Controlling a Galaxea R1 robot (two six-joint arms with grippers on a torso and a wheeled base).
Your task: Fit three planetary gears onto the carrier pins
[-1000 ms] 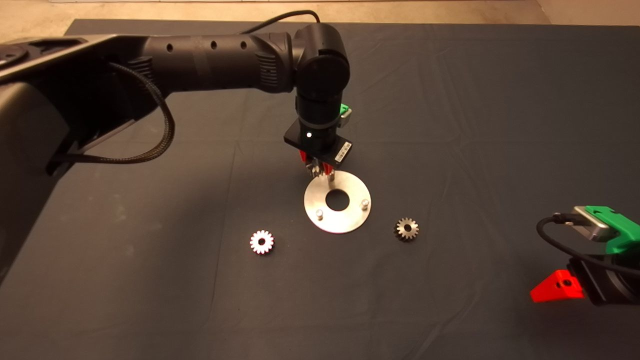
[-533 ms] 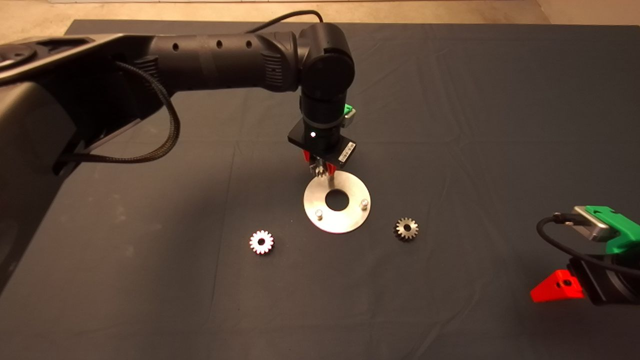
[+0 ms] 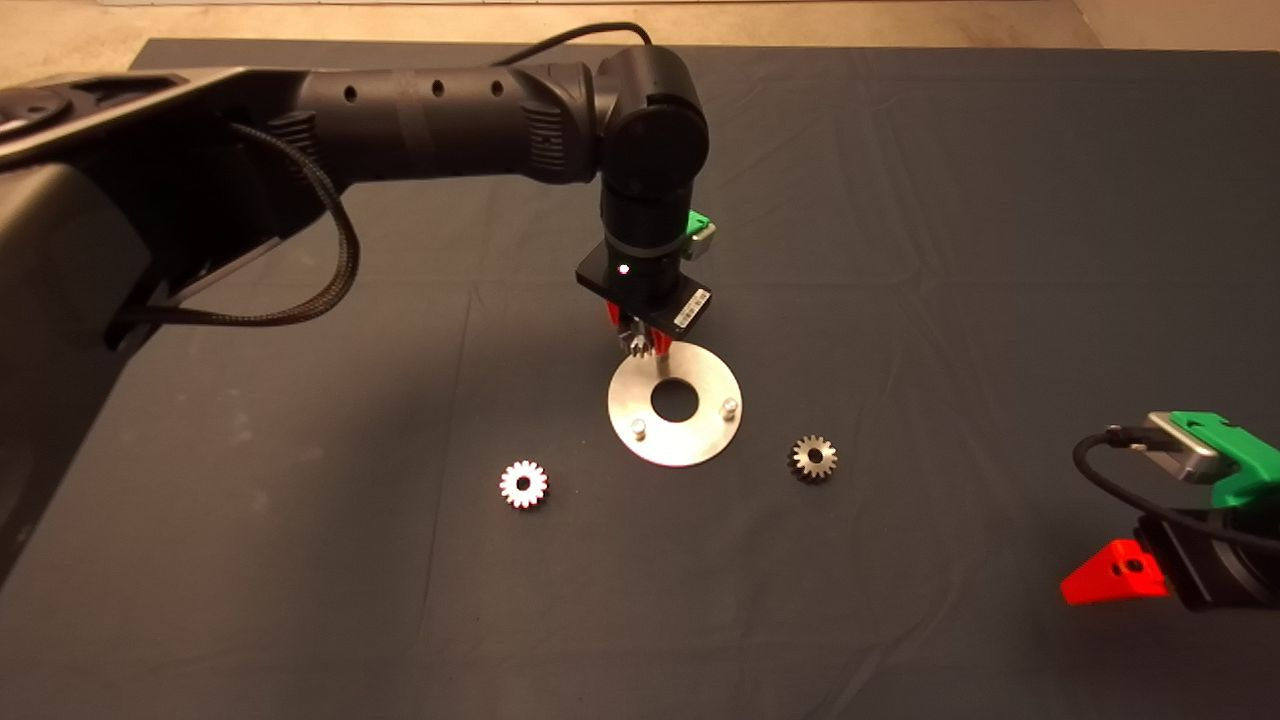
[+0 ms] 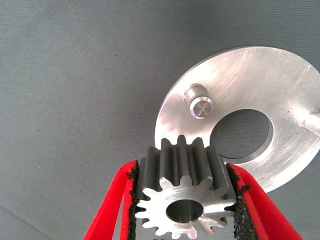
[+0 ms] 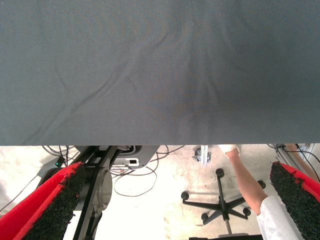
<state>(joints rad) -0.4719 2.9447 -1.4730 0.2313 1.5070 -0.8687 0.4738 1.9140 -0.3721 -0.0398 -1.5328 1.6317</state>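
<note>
Your left gripper point(image 3: 640, 340), clamped on a small silvery toothed gear point(image 4: 182, 192), is holding still above the shiny round disc's point(image 3: 700, 440) 12 o'clock peg point(image 4: 198, 105), so that gear remains unseated; the right gripper point(image 3: 1150, 580) waits open at the mat's lower right.

Far carrier pin point(image 3: 661, 352) largely masked in the head view by the left pincer point(image 3: 640, 343) and its held gear point(image 3: 635, 345). In the left wrist view, disc point(image 4: 280, 90) cut off at the edge, one pin point(image 4: 312, 121) only partly shown. Person's arm point(image 5: 250, 187) cropped; right pincer point(image 3: 1110, 578) half out of view.
</note>
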